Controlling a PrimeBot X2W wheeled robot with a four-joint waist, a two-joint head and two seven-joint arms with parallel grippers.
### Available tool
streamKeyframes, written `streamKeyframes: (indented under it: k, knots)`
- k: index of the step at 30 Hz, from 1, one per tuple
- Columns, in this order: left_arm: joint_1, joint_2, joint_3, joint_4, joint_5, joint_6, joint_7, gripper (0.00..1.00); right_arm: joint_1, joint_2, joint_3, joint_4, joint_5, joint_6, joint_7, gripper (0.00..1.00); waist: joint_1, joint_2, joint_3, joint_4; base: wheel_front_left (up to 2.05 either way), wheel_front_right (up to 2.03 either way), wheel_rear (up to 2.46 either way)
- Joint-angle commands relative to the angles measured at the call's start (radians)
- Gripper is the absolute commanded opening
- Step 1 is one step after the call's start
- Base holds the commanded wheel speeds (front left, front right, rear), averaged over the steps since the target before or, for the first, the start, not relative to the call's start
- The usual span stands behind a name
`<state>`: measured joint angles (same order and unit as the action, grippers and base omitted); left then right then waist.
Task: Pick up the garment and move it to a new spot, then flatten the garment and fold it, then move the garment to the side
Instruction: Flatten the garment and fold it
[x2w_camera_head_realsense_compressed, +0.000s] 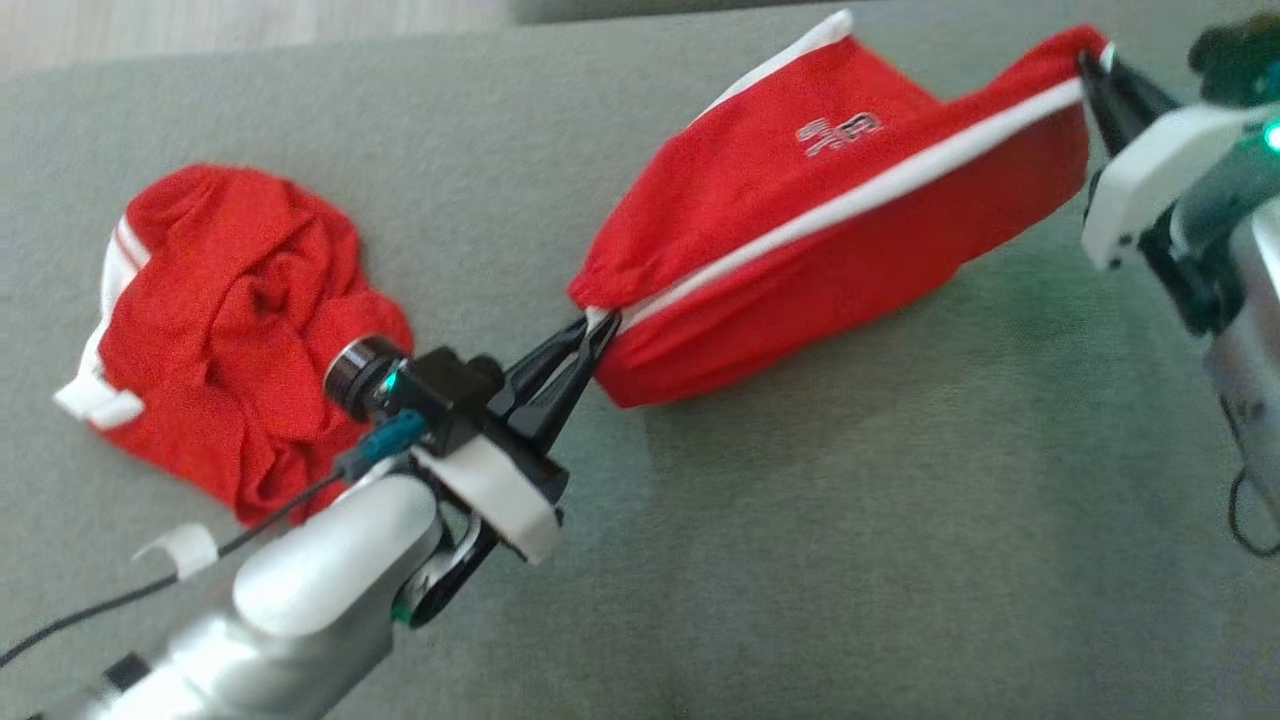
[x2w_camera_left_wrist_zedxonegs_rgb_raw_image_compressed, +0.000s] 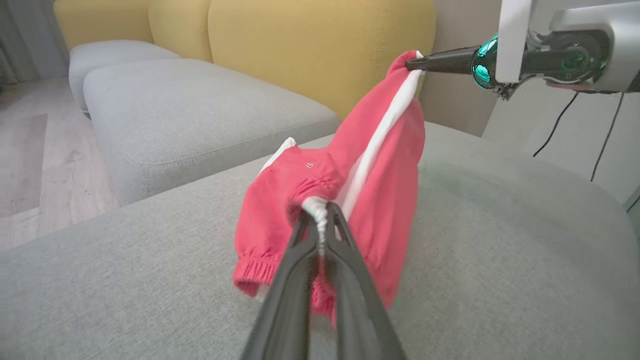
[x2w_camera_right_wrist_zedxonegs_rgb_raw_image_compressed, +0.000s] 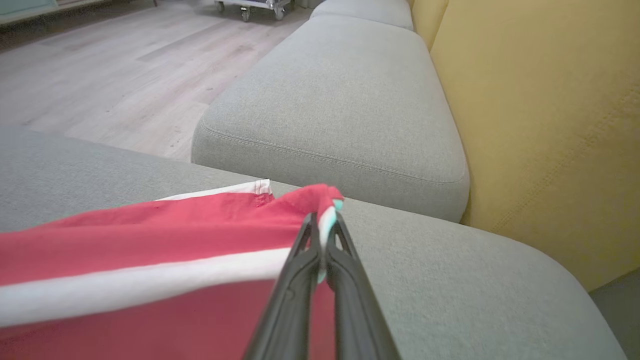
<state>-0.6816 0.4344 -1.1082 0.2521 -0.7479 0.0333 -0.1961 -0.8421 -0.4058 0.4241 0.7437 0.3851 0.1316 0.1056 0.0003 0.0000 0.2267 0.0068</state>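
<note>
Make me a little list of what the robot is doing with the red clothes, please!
held thing: red garment with a white stripe
left gripper: shut on one end of the stripe
right gripper: shut on the other end
garment shape: stretched between the two grippers, with the rest hanging below the stripe
other cloth: crumpled red garment, lying apart on the robot's left
surface: grey cushion
behind: yellow backrest
</note>
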Motion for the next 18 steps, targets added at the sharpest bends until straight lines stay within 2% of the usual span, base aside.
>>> streamKeyframes:
  k: [1, 9, 10, 18]
  knots:
    - [-0.072, 0.002, 0.042, 0.000, 0.004, -0.008, -0.008, 0.00, -0.067, 0.003, -0.001, 0.002, -0.023, -0.001, -0.008, 0.00, -0.0003, 0.0000, 0.058, 0.058, 0.00, 0.00, 0.00]
    - [-0.147, -0.081, 0.050, 0.093, 0.006, -0.029, -0.020, 0.00, -0.201, 0.011, 0.023, 0.135, -0.086, -0.001, -0.026, 0.00, -0.0003, 0.0000, 0.139, 0.130, 0.00, 0.00, 0.00]
    - [-0.169, -0.104, 0.048, 0.120, 0.011, -0.038, -0.023, 0.00, -0.233, 0.009, 0.033, 0.176, -0.104, -0.001, -0.034, 0.00, -0.0003, 0.0000, 0.160, 0.147, 0.00, 0.00, 0.00]
    - [-0.249, -0.181, 0.031, 0.229, 0.035, -0.083, -0.037, 0.00, -0.332, 0.019, 0.071, 0.316, -0.123, -0.001, -0.084, 0.00, -0.0003, 0.0000, 0.223, 0.195, 0.00, 0.00, 0.00]
